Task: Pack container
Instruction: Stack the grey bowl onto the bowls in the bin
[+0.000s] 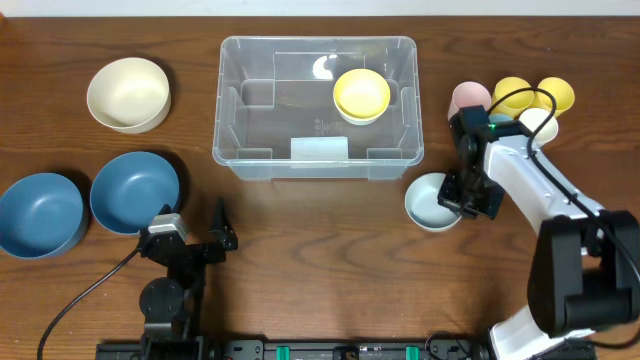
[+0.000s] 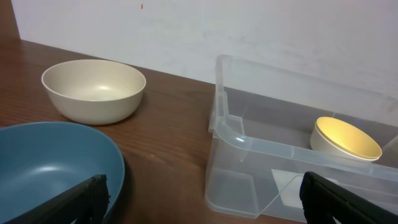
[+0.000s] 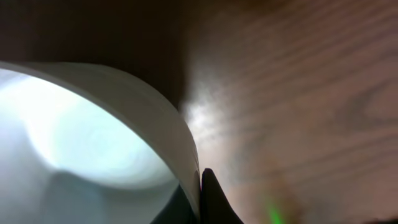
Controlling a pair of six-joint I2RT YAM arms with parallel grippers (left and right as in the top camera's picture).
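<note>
R tool (image 1: 468, 196): pressed together, pinching rim of small pale-blue bowl (image 1: 430, 202), which sits on bench (image 1: 320, 280) just off near right corner of container (image 1: 300, 40). L tool (image 1: 195, 228): spread wide, nothing between fingers, near dark-blue bowl (image 1: 135, 192); 2nd dark-blue bowl (image 1: 40, 214) just beside it. Container: mid-bench, far side, upright, w/ yellow bowl (image 1: 361, 95) inside, right rear. Cream bowl (image 1: 128, 93) to its left. Small-bowl cluster (image 1: 512, 92), pink/yellow/cream, far right.
</note>
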